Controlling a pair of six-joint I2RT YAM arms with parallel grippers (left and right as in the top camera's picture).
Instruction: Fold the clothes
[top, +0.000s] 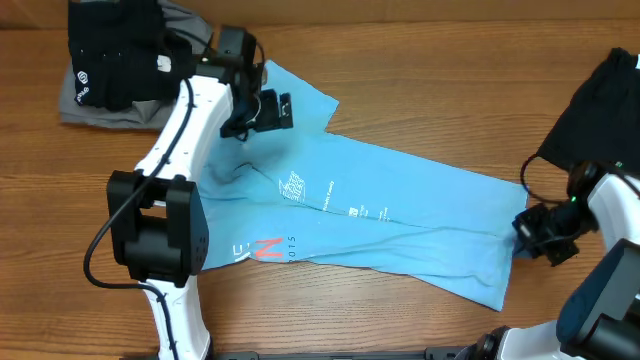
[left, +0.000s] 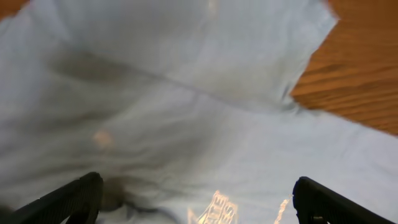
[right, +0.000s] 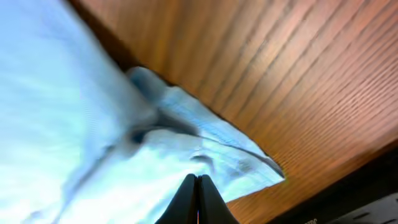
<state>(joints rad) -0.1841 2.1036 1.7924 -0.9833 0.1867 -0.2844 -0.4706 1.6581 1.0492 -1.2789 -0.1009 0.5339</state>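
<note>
Right wrist alone shows right gripper (right: 198, 186) pinching T-shirt (right: 74, 124) hem.

One blue T-shirt (top: 400, 215), two black garments (top: 110, 50) (top: 600, 110), one grey garment (top: 100, 115).

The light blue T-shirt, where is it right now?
Overhead, the light blue T-shirt lies spread across the middle of the table, with the left gripper above one end and the right gripper pinching the opposite edge.
</note>
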